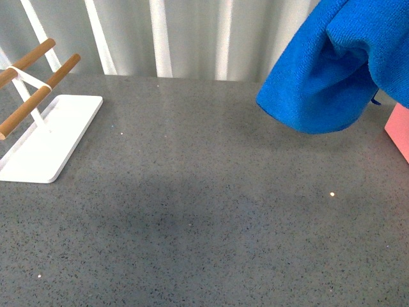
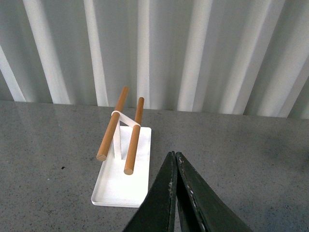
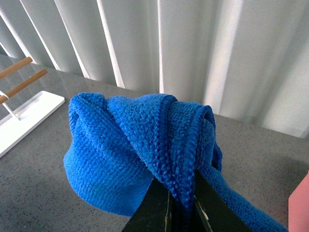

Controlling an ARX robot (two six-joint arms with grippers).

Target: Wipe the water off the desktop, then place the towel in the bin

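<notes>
Aloft, right hand [image 3: 182, 205] pinches towel [image 1: 332, 70] over desktop [image 1: 192, 192].

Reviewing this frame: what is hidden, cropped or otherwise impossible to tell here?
1. Front view: pink object, cut by the right edge; whether it is the bin is unclear.
2. Front view: right end effector, behind the towel or off-frame.
3. Front view: any water on the desktop; the darker patch could be shadow or damp.
4. Front view: wooden-bar rack, cropped at the left edge.

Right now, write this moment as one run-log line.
right gripper: shut on towel | left gripper: shut, empty | towel: held above desktop
</notes>
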